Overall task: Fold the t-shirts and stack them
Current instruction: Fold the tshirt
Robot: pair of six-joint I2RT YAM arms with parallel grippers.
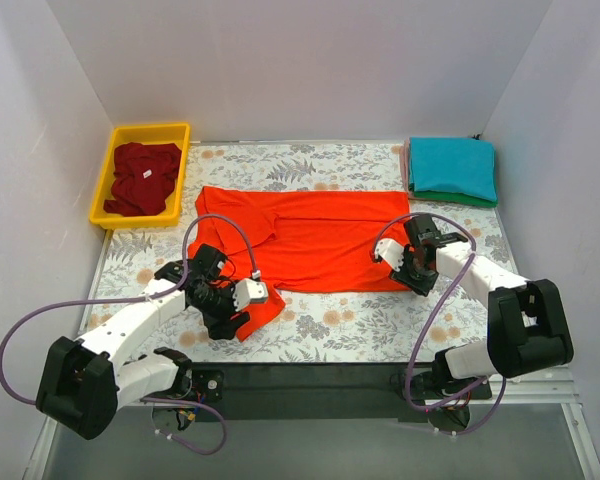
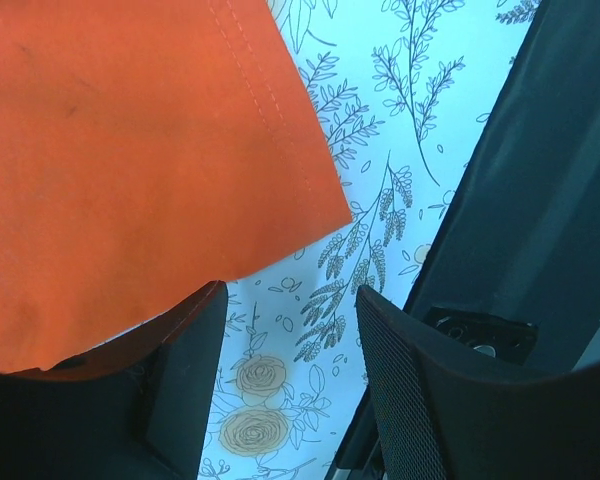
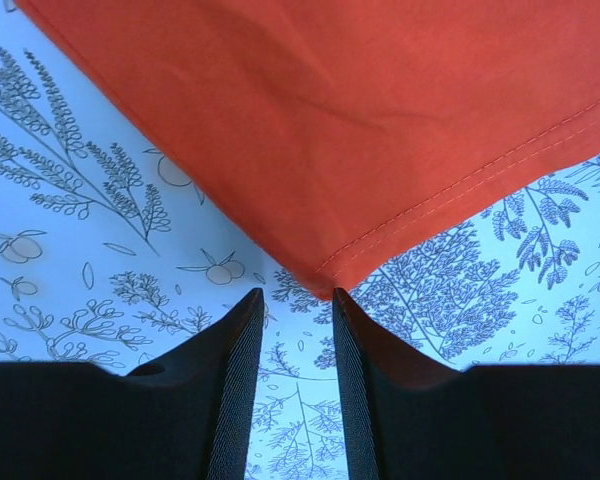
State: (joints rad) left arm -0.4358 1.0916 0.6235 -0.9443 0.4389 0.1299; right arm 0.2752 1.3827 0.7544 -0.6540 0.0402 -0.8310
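Bright orange-red short-sleeved cloth t-shirt (image 1: pixel 315 238) lies spread flat across the middle of the floral-patterned table cloth (image 1: pixel 350 330), long side running left to right, with one flap trailing toward the near-left. The left gripper (image 1: pixel 230 312) sits over that near-left flap. In the left wrist view its fingers (image 2: pixel 420 400) stand well apart with only printed table cloth showing in the gap; the shirt's unstitched edge passes behind the tip of the left finger, and nothing is clamped. The right gripper (image 1: pixel 410 275) is at the shirt's near-right corner. In the right wrist view its fingers (image 3: pixel 230 380) are close together but not touching, with a narrow slot of table cloth visible between them. The hemmed corner tip of the shirt points straight at that slot and ends right at the fingertips — whether it touches one of them, cannot tell; no cloth is pinched. Dark maroon cloth t-shirt (image 1: pixel 143 178) lies crumpled inside the yellow plastic bin (image 1: pixel 150 128) at the far-left corner, a small white tag showing on it. At the far-right corner a folded teal cloth t-shirt (image 1: pixel 453 165) rests on top of a folded green cloth t-shirt (image 1: pixel 465 199) — only the green one's near edge shows beneath.
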